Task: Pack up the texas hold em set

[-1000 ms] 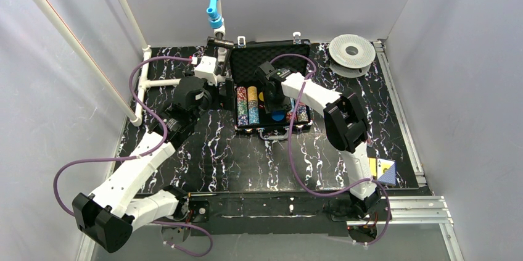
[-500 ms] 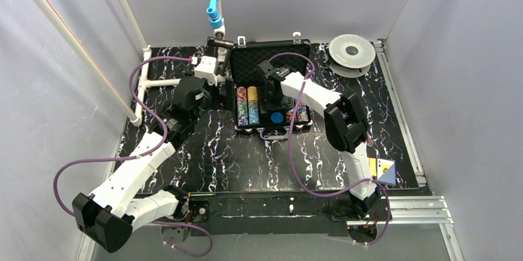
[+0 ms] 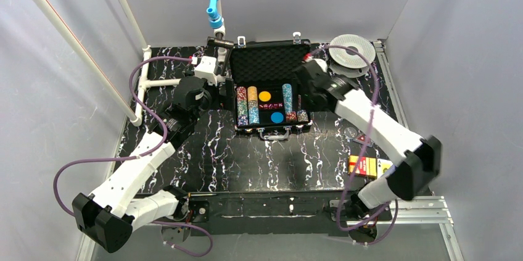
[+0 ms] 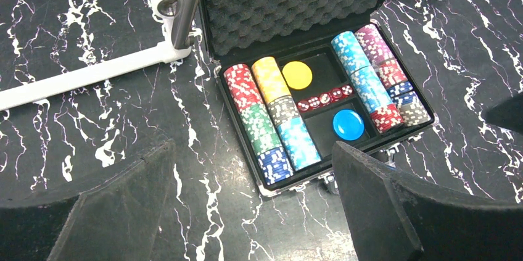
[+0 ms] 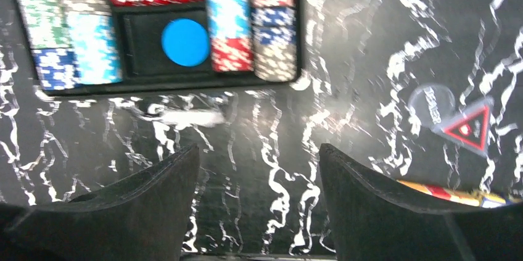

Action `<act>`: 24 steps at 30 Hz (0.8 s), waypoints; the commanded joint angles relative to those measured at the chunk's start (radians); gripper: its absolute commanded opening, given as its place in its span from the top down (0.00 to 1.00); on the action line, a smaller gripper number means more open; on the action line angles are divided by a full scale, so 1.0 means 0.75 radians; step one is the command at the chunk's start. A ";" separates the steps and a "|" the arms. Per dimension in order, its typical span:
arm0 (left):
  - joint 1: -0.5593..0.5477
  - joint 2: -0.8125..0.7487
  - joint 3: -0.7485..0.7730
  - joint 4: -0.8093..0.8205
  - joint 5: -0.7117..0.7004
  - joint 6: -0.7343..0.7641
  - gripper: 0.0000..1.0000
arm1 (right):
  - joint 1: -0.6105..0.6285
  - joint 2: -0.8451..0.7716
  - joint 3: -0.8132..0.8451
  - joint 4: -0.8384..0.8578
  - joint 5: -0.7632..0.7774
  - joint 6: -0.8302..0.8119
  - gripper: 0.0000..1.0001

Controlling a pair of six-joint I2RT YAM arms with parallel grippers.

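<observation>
Left end effector (image 4: pixel 251 150) and right end effector (image 5: pixel 259 153) both gape wide, empty, hovering near the open briefcase (image 3: pixel 269 63).

The top camera looks down from behind the arm bases (image 3: pixel 271 208) over the whole counter (image 3: pixel 234 156). Both wrist cameras look down from nearer, left from 9 o'clock of the briefcase (image 3: pixel 271 66), right over its 6 o'clock edge; all 3 share the blue disc (image 3: pixel 277 116).

White-shelled arms (image 3: pixel 132 171), black joints (image 3: pixel 98 224), looping purple cables (image 3: pixel 160 58); claw fingers (image 4: pixel 123 211) seemingly matte black.
</observation>
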 commanded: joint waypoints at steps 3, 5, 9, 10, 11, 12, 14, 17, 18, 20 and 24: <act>-0.006 -0.025 0.048 -0.009 0.014 -0.005 0.00 | -0.226 -0.379 -0.445 0.006 -0.031 0.227 0.22; -0.005 -0.018 0.052 -0.011 0.022 -0.008 0.00 | -0.391 -0.540 -0.600 0.043 -0.181 0.276 0.22; -0.006 -0.021 0.049 -0.011 0.028 -0.015 0.00 | -0.763 -0.770 -0.811 0.056 -0.343 0.336 0.22; -0.006 -0.023 0.049 -0.009 0.030 -0.016 0.01 | -0.829 -0.801 -0.835 0.037 -0.345 0.348 0.21; -0.006 -0.024 0.048 -0.007 0.030 -0.018 0.01 | -0.892 -0.827 -0.850 0.013 -0.347 0.363 0.19; -0.007 -0.024 0.047 -0.008 0.032 -0.020 0.01 | -0.962 -0.842 -0.860 -0.016 -0.352 0.377 0.17; -0.005 -0.020 0.048 -0.009 0.034 -0.021 0.00 | -1.083 -0.848 -0.882 -0.041 -0.408 0.378 0.15; -0.006 -0.018 0.047 -0.008 0.040 -0.026 0.00 | -1.211 -0.805 -0.893 -0.124 -0.449 0.402 0.15; -0.006 -0.017 0.047 -0.009 0.040 -0.027 0.00 | -1.241 -0.781 -0.896 -0.162 -0.449 0.421 0.15; -0.006 -0.020 0.047 -0.009 0.038 -0.025 0.00 | -1.290 -0.719 -0.896 -0.248 -0.440 0.459 0.13; -0.006 -0.036 0.048 -0.009 0.029 -0.024 0.01 | -1.358 -0.622 -0.899 -0.355 -0.489 0.496 0.04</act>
